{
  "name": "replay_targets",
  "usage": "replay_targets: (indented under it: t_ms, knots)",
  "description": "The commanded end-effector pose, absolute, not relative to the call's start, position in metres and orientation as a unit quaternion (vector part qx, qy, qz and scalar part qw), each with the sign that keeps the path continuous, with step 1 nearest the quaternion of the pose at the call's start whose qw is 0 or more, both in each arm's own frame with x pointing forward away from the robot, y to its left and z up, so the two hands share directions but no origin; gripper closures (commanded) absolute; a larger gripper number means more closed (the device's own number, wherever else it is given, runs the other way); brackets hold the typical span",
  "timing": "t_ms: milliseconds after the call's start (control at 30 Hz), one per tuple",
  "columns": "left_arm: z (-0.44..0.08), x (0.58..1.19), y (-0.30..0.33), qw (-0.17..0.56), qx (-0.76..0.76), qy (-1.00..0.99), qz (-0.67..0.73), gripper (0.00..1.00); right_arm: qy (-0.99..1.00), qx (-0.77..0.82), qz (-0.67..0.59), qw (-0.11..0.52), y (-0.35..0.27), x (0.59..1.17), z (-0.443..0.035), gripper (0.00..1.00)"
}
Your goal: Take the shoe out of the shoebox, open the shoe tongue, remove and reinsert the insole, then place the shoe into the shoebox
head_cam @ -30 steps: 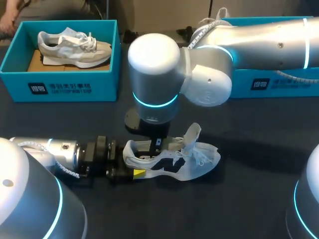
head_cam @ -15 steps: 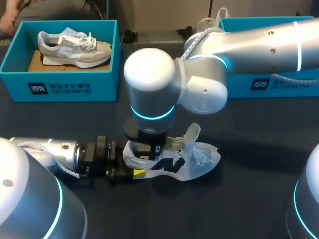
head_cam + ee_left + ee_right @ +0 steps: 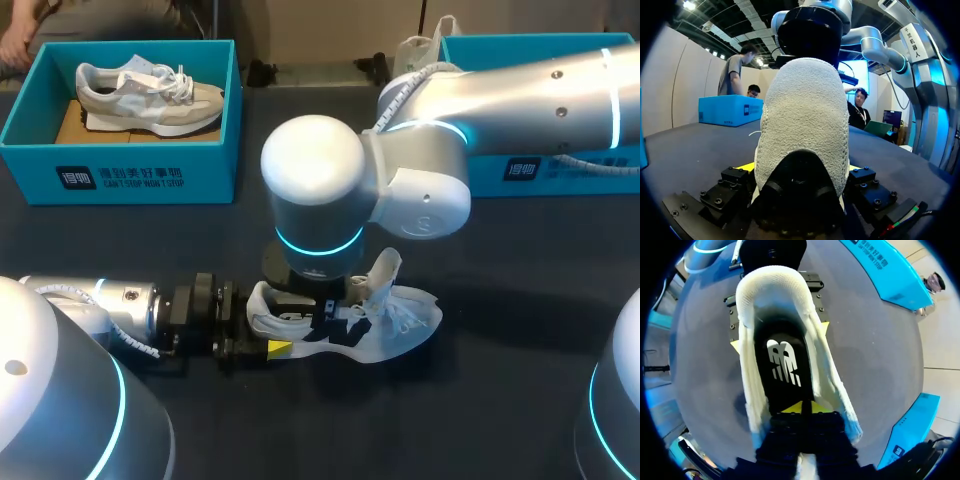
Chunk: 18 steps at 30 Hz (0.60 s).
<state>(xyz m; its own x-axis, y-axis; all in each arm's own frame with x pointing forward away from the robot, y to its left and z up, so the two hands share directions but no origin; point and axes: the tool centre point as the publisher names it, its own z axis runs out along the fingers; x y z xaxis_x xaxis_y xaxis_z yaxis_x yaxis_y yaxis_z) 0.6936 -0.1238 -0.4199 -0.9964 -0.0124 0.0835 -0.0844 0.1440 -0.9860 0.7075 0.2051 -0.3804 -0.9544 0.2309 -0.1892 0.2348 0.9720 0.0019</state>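
Shows shoe (image 3: 400, 318) out on table (image 3: 500, 420), heel (image 3: 802, 125) clamped in left gripper (image 3: 268, 338) jaws, right gripper (image 3: 802, 408) jaws narrow at insole (image 3: 782, 365); awaits boxing.

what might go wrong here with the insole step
The left tool holds the shoe only by its heel, so a push from the right tool, tips down inside at the insole, might twist it loose. The insole could also buckle rather than lie flat.
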Motion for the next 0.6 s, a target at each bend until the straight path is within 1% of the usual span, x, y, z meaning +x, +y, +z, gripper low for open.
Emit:
replay_targets:
  t_ms: [33, 67, 167, 367, 600]
  knots:
    - [-0.420, 0.693, -0.124, 0.027, 0.033, -0.756, 0.654, 1.00, 0.989, 0.116, -0.005, 0.088, 0.199, 0.712, -0.385, 0.75]
    - [-0.420, 0.693, -0.124, 0.027, 0.033, -0.756, 0.654, 1.00, 0.989, 0.116, -0.005, 0.086, 0.199, 0.712, -0.386, 0.69]
    - [-0.420, 0.693, -0.124, 0.027, 0.033, -0.756, 0.654, 1.00, 0.990, 0.113, -0.011, 0.081, 0.198, 0.714, -0.388, 0.60]
    - [-0.420, 0.693, -0.124, 0.027, 0.033, -0.756, 0.654, 1.00, 0.992, 0.108, -0.012, 0.067, 0.198, 0.715, -0.393, 0.60]
    - [-0.420, 0.693, -0.124, 0.027, 0.033, -0.756, 0.654, 1.00, 0.995, 0.090, -0.007, 0.034, 0.201, 0.710, -0.405, 0.58]
